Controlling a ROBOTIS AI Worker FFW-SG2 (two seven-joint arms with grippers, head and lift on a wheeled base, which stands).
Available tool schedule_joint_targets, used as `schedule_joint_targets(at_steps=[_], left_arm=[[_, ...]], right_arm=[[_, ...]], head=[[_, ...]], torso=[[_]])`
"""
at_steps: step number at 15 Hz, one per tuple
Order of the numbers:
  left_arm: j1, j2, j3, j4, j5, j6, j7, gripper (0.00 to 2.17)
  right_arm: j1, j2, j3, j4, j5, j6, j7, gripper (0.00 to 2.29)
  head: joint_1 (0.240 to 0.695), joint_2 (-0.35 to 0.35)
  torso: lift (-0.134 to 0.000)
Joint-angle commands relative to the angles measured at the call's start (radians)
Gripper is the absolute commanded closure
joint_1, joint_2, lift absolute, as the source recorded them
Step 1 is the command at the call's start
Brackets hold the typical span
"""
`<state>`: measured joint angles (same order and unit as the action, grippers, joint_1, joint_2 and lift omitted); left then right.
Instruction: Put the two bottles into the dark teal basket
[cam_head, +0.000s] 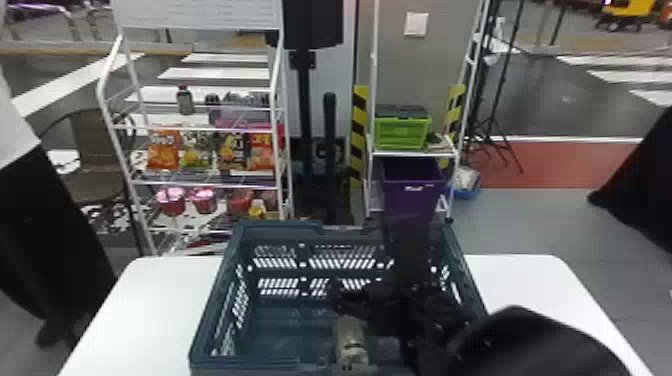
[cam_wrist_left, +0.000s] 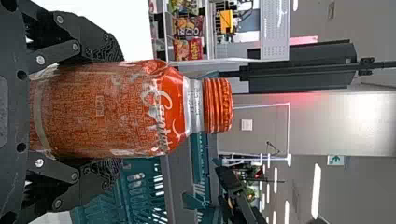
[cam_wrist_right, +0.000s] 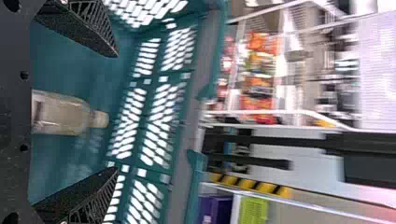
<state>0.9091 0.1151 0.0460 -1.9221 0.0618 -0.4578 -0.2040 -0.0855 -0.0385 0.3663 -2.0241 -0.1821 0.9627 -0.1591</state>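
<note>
In the head view, the dark teal basket sits on the white table, and the pale bottle is inside it towards the near side, by the black arm that reaches over the basket. You can tell that bottle lies on its side. In the left wrist view, your left gripper is closed on the red bottle, one finger at each side of its body, cap up and roughly upright, with the basket beyond it. In the right wrist view, your right gripper is spread wide inside the basket, and neither finger touches the pale bottle. I take that one as placed, so lift the right gripper straight up between the walls, without brushing the bottle. Then bring the red one over the rim, keep its base high, and lower it beside the first before you let go.
</note>
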Motion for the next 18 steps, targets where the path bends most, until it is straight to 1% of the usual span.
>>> schedule_joint_targets(at_steps=[1,2,3,5,7,8,10,12,15,16,18], left_arm=[[-0.006,0.002,0.002,-0.005,0.004,0.003,0.0,2.15],[-0.009,0.003,0.008,-0.011,0.004,0.037,0.0,2.15],[-0.012,0.003,0.009,-0.012,0.004,0.037,0.0,2.15],[-0.018,0.003,0.011,-0.023,0.004,0.058,-0.002,2.15],[-0.025,0.003,0.018,-0.035,0.006,0.089,-0.003,2.15],[-0.027,0.003,0.023,-0.038,0.01,0.095,-0.005,2.15],[-0.029,0.002,0.031,-0.051,0.02,0.107,-0.009,2.15],[-0.024,-0.006,0.068,-0.071,0.041,0.113,-0.017,2.15],[-0.015,-0.014,0.121,-0.127,0.066,0.172,-0.037,2.15],[-0.015,-0.018,0.147,-0.167,0.073,0.227,-0.044,2.15],[-0.021,-0.034,0.215,-0.258,0.079,0.331,-0.051,2.15]], right_arm=[[0.138,-0.072,-0.01,-0.096,0.027,-0.19,0.003,0.01],[0.207,-0.098,-0.026,-0.125,0.041,-0.292,0.004,0.01],[0.276,-0.113,-0.052,-0.151,0.044,-0.368,0.023,0.01],[0.411,-0.129,-0.107,-0.205,0.052,-0.519,0.049,0.01],[0.541,-0.139,-0.148,-0.243,0.061,-0.641,0.056,0.01],[0.632,-0.139,-0.175,-0.254,0.061,-0.743,0.056,0.01],[0.765,-0.141,-0.202,-0.248,0.061,-0.924,0.058,0.01],[0.868,-0.139,-0.213,-0.219,0.062,-1.086,0.07,0.01],[0.955,-0.132,-0.219,-0.12,0.058,-1.295,0.072,0.01],[0.974,-0.13,-0.219,-0.093,0.053,-1.359,0.073,0.02],[0.997,-0.13,-0.219,-0.058,0.052,-1.411,0.076,0.02]], head=[[0.499,0.0],[0.499,0.0],[0.499,0.0],[0.499,0.0],[0.499,0.0],[0.499,0.0],[0.499,0.0],[0.499,0.0],[0.499,0.0],[0.499,0.0],[0.499,0.0]], torso=[[0.0],[0.0],[0.0],[0.0],[0.0],[0.0],[0.0],[0.0],[0.0],[0.0],[0.0]])
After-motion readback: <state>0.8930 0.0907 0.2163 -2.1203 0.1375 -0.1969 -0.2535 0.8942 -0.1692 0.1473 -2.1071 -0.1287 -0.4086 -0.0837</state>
